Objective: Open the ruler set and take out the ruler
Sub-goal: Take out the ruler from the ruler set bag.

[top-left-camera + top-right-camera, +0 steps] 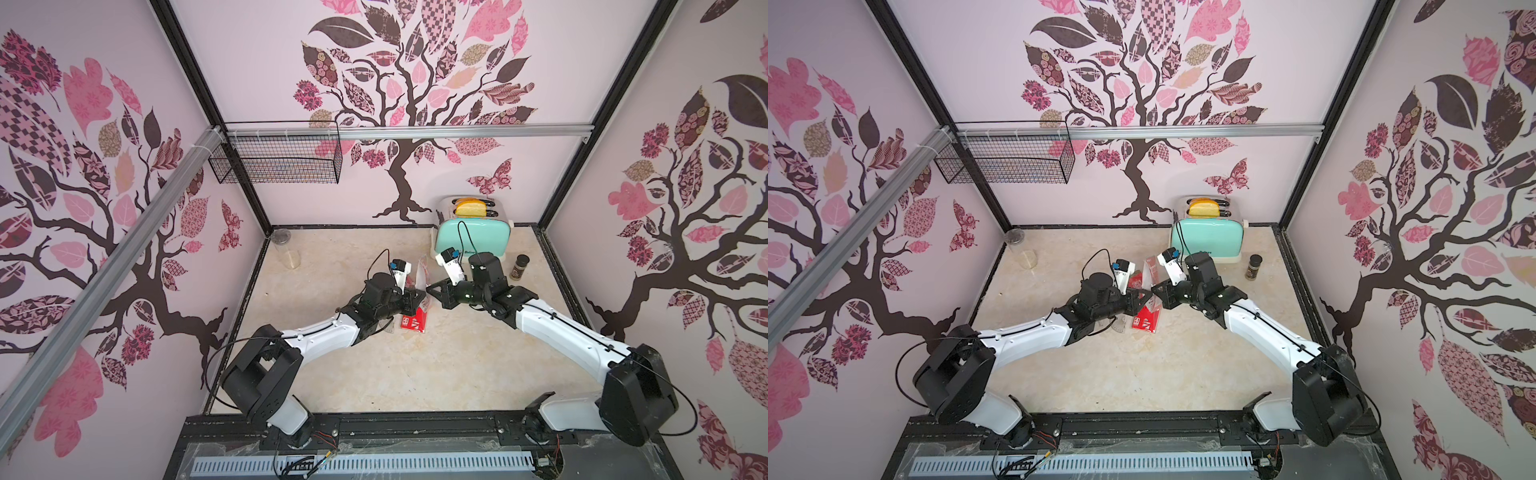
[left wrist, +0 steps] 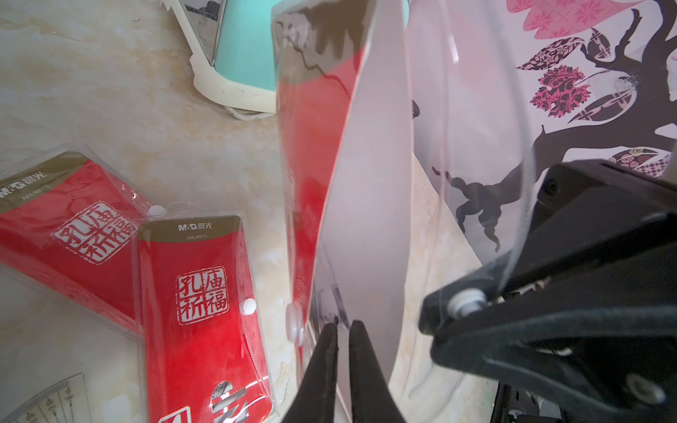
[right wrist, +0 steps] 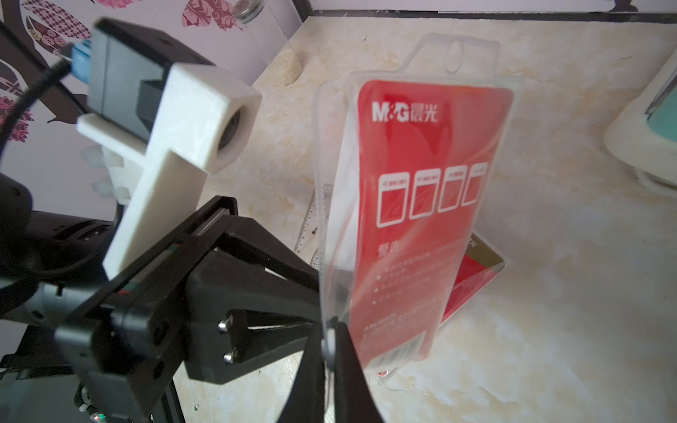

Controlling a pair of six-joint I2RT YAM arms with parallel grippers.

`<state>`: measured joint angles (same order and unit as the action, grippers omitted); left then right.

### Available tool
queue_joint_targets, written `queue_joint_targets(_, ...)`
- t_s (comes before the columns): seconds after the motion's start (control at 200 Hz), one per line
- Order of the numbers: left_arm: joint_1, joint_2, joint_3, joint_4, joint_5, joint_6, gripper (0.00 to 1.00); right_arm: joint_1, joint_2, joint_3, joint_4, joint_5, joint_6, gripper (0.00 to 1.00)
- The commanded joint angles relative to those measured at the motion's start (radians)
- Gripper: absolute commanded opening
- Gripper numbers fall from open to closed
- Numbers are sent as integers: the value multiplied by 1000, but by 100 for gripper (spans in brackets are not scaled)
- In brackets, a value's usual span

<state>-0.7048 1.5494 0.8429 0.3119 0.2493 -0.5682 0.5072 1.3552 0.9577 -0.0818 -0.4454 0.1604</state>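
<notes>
Pinching the clear flap of the ruler set, right hand holds it raised and open above the desk for access. Left hand has its fingers barely parted at the mouth; grip unconfirmed.

Left tool barely parted, right tool clamped, facing each other

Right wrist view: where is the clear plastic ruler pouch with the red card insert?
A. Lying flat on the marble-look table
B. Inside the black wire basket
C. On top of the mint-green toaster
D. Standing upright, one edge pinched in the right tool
D: the clear plastic ruler pouch with the red card insert stands upright, one edge clamped between the closed fingers of the right tool.
</notes>
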Motion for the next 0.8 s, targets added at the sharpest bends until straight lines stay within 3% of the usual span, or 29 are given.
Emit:
queue_joint_targets(0.0,9,-7,2,0,11,16,14,-2,-1,52,13,1,-6,0)
queue_joint_targets(0.795,7,3,-3,-16,2,20,20,-1,9,69,13,5,-6,0)
